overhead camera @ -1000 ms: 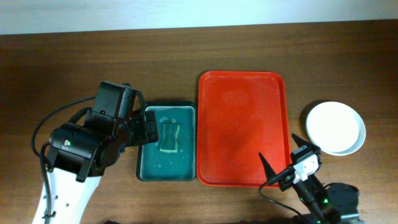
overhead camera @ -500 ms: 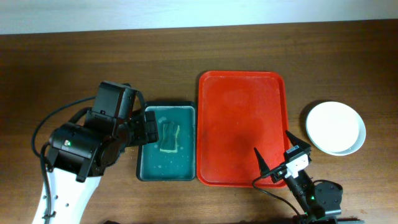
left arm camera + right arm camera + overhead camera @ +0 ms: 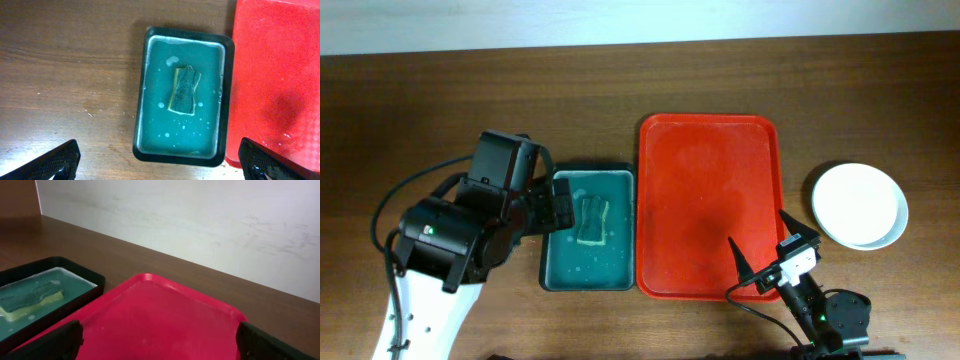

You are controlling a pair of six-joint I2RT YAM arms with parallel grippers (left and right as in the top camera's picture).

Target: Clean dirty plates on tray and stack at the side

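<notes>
Dark wooden tabletop (image 3: 620,90) ran back to a pale wall (image 3: 200,225), one red tray (image 3: 708,118) lay bare, one green basin (image 3: 588,169) just left of it held teal water and one sponge (image 3: 592,220), plates (image 3: 858,203) sat stacked right of the tray, white on top, count unclear to me, my left hand (image 3: 159,145) and right hand (image 3: 157,330) both spread wide, holding nothing.

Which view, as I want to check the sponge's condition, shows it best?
The left wrist view: the sponge lies in the basin of teal water, seen from straight above, large and unblocked. The overhead view shows it smaller. The right wrist view catches it at a low angle, at the picture's left edge.
</notes>
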